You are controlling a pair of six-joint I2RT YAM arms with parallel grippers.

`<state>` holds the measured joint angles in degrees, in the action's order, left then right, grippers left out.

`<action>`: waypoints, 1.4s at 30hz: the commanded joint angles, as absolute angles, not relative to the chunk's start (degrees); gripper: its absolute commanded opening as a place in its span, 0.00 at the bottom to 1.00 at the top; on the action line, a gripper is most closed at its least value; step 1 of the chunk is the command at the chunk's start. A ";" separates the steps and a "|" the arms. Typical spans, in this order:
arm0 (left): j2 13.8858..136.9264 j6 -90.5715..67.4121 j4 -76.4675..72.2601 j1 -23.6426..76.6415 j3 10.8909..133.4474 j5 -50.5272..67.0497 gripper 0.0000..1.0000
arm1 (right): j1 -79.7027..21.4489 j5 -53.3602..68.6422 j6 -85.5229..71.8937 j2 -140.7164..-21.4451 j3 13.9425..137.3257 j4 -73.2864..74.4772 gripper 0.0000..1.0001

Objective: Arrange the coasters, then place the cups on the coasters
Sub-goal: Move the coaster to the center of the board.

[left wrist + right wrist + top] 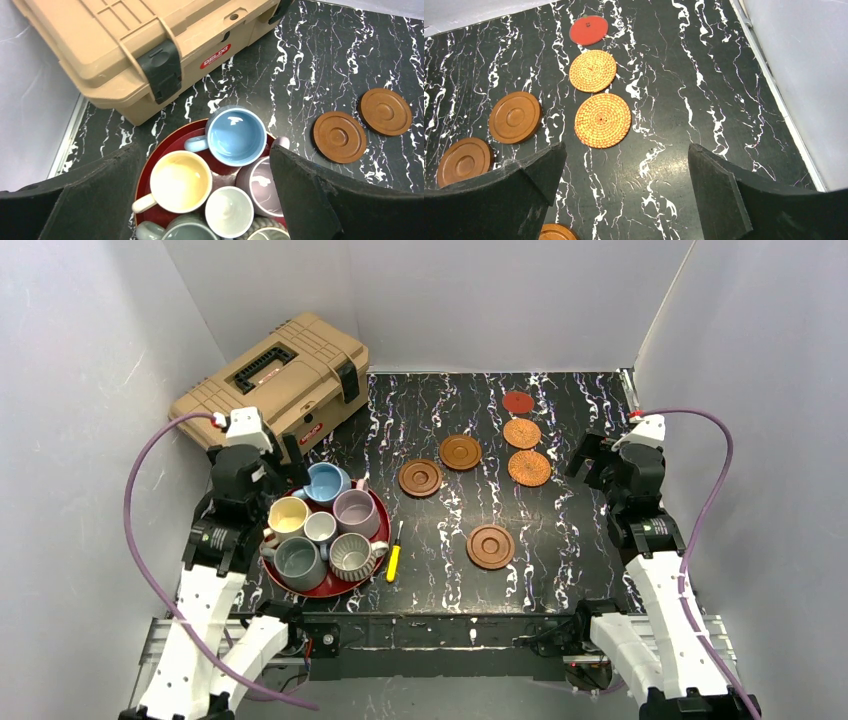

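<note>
Six cups stand crowded on a red tray (372,558) at the left: light blue (325,482), mauve (355,512), cream-yellow (288,515), small pale grey (320,528), grey-green (298,562) and ribbed (350,555). My left gripper (204,150) hangs open above them, holding nothing. Three brown wooden coasters (420,478) (460,451) (490,546) lie mid-table. Two woven coasters (592,70) (603,120) and a red coaster (588,30) line up at the far right. My right gripper (626,147) is open over bare table just right of the woven ones.
A tan toolbox (270,375) sits at the back left, close behind the tray. A yellow-handled tool (394,562) lies right of the tray. White walls enclose the black marbled table (560,530) on three sides.
</note>
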<state>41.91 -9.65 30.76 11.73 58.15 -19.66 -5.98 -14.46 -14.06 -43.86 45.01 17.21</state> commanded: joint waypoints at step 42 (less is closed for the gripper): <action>43.74 -10.25 15.36 11.43 48.60 -14.59 0.99 | -57.13 -24.88 -18.40 -101.11 64.31 4.54 1.00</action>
